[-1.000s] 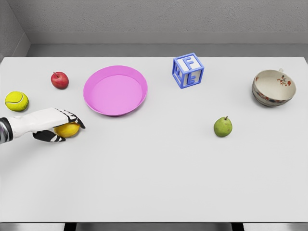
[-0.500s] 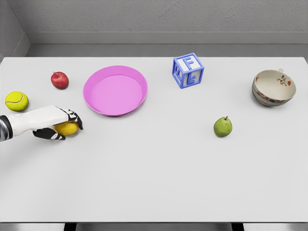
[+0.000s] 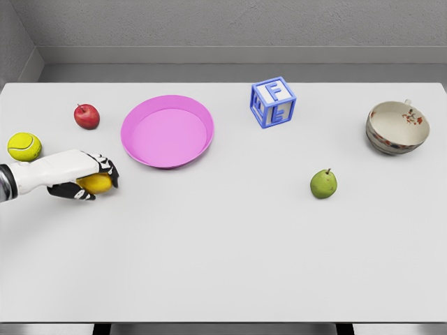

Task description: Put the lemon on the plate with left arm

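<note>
Single head view, looking down from the near side.
It is taking in the whole white table (image 3: 230, 265), far edge to near edge, facing the grey back wall (image 3: 230, 24).

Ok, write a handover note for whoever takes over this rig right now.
Left hand: shut on the lemon, at the table's left side, near the tennis ball.
Right hand: not in view.
Plate: pink, empty, up and to the right of the lemon.
Done: lemon grasped.
Left: carry it over the plate's rim and set it down inside, then let go.
</note>
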`<action>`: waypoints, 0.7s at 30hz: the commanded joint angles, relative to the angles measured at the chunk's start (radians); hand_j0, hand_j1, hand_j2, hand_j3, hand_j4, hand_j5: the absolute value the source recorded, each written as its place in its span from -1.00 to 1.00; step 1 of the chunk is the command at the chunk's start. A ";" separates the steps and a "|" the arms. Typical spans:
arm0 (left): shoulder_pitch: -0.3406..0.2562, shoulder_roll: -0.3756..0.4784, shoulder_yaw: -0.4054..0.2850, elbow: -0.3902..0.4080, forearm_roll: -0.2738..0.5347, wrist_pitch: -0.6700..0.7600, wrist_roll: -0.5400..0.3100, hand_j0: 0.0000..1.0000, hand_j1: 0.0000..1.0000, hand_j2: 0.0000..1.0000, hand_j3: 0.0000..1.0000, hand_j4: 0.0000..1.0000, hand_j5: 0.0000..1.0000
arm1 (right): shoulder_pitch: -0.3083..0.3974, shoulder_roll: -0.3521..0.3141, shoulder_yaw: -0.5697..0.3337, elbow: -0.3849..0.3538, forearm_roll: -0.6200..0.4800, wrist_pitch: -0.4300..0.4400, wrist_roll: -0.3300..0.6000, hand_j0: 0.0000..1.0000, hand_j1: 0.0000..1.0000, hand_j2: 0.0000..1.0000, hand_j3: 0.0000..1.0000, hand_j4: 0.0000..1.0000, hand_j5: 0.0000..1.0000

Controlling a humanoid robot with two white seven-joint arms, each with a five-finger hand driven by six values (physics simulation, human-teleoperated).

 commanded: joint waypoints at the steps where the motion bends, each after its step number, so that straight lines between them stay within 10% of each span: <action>1: 0.000 0.001 0.005 -0.003 0.008 0.001 0.002 0.04 0.04 0.04 0.04 0.04 0.04 | 0.000 0.000 0.000 0.000 -0.001 0.000 0.000 1.00 1.00 1.00 1.00 1.00 1.00; 21: -0.084 -0.090 0.008 -0.015 0.018 0.016 0.000 0.04 0.04 0.04 0.04 0.04 0.04 | 0.000 0.000 0.000 0.000 -0.001 0.000 0.000 1.00 1.00 1.00 1.00 1.00 1.00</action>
